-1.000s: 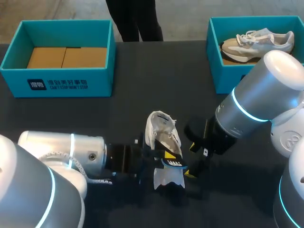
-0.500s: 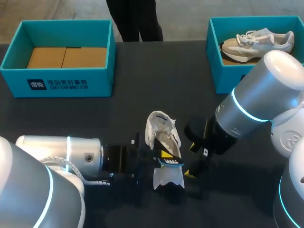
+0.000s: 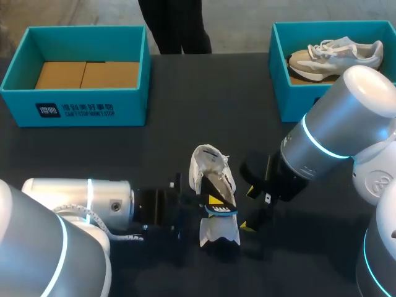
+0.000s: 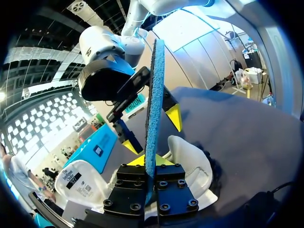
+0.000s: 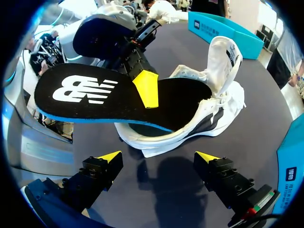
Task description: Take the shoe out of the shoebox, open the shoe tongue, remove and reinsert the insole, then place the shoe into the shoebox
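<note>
pinching the black insole (image 5: 95, 97) tight, the left claw (image 4: 151, 162) holds it near the middle over the white shoe (image 3: 207, 167), which lies on the table (image 3: 185, 93); right claw (image 5: 159, 157), fingers spread, hovers just beside the shoe.

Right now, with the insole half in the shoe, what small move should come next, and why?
If this is the removal step, probably draw the left gripper back a little, away from the shoe. It is shut on the insole, whose end lies inside the shoe while the rest sticks out. The right gripper hangs open short of the shoe, steadying nothing, so pull slowly.
</note>
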`<state>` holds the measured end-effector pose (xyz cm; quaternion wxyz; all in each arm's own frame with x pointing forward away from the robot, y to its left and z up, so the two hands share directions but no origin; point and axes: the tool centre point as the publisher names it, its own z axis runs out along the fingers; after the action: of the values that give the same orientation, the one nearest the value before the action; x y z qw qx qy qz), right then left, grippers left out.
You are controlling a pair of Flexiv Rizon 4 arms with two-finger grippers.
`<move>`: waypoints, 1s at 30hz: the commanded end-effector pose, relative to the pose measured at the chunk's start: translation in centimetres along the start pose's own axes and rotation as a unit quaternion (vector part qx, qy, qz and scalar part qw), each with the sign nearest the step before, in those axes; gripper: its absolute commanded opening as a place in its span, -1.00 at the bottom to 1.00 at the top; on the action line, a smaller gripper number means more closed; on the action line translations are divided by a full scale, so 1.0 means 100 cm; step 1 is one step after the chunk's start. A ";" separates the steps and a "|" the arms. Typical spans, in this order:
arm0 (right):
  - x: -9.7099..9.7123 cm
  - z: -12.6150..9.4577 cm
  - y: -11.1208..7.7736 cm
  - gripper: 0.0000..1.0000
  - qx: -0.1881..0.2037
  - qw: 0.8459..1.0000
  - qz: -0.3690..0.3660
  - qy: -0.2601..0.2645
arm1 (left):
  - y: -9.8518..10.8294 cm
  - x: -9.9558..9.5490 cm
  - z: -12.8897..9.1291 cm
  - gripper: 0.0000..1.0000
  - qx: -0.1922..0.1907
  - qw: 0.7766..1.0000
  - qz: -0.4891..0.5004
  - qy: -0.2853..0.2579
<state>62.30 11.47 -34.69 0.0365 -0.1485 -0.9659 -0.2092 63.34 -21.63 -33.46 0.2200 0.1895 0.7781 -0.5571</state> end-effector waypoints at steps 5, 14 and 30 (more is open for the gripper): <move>0.002 0.000 0.000 1.00 0.001 1.000 0.000 -0.002 | 0.009 -0.002 0.007 -1.00 -0.007 1.000 0.012 -0.001; 0.002 0.000 0.000 1.00 0.001 1.000 0.000 -0.002 | 0.020 -0.007 0.012 -1.00 -0.013 0.999 0.031 0.006; 0.002 0.000 0.000 1.00 0.001 1.000 0.000 -0.002 | 0.015 -0.006 0.009 -0.49 -0.005 0.999 0.049 0.022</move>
<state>62.30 11.47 -34.69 0.0365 -0.1485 -0.9659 -0.2092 65.04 -22.34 -34.72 0.2328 0.2367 0.7753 -0.5373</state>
